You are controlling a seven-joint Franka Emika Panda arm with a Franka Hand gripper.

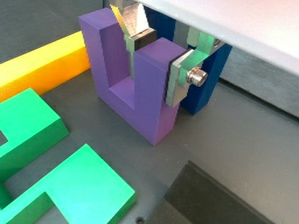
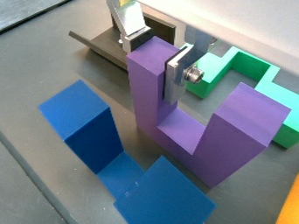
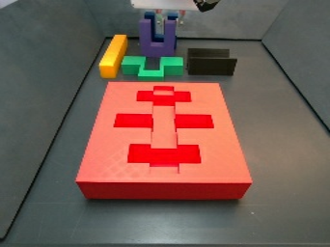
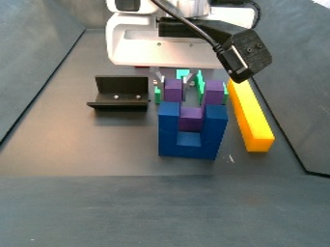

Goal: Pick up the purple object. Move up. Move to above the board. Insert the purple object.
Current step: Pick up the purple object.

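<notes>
Gripping one prong of the purple U-shaped block (image 1: 131,83) at the far end of the bench, the pincer (image 1: 160,54) hasn't lifted it; raising, carrying to the red board (image 3: 162,140) and inserting remain.

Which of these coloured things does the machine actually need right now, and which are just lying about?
Needed for the job:
- purple object, one prong between the gripper's jaws
- board, red, with cut-outs

Just lying about:
- blue block, beside the purple one
- green block
- yellow bar
- fixture, part of the rig
</notes>
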